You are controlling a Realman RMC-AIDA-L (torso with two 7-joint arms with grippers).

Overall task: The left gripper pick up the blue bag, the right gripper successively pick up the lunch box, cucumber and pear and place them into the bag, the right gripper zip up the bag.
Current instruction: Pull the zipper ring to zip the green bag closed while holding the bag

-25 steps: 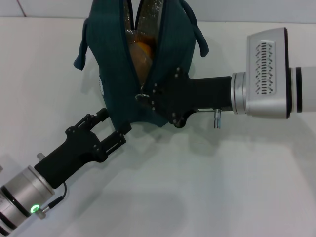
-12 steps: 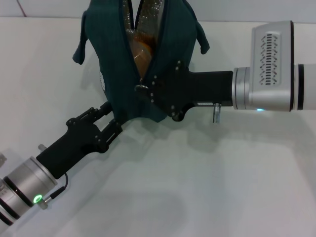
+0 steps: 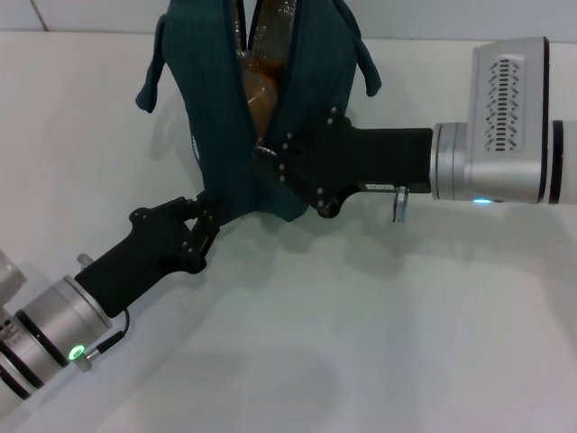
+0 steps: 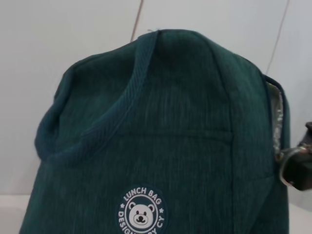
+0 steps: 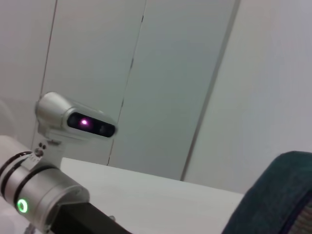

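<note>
The blue bag (image 3: 306, 81) stands upright at the far middle of the table, its zip partly closed from the bottom. Through the gap shows the orange pear (image 3: 257, 95) against foil lining. The lunch box and cucumber are hidden. My right gripper (image 3: 270, 153) reaches in from the right, shut on the ring zipper pull (image 3: 263, 152) partway up the zip. My left gripper (image 3: 206, 221) has its fingers closed on the bag's near left bottom corner. The left wrist view shows the bag's side (image 4: 161, 161) with its round logo (image 4: 141, 213) and the ring pull (image 4: 291, 157).
The white table (image 3: 379, 343) spreads around the bag. The bag's two handles (image 3: 151, 77) hang to either side. In the right wrist view the left arm's silver cuff (image 5: 39, 195) and a grey camera head (image 5: 73, 119) show, with wall panels behind.
My left gripper's fingers went from spread to closed at the bag's bottom corner. My right gripper moved the zipper pull farther up the zip, narrowing the opening.
</note>
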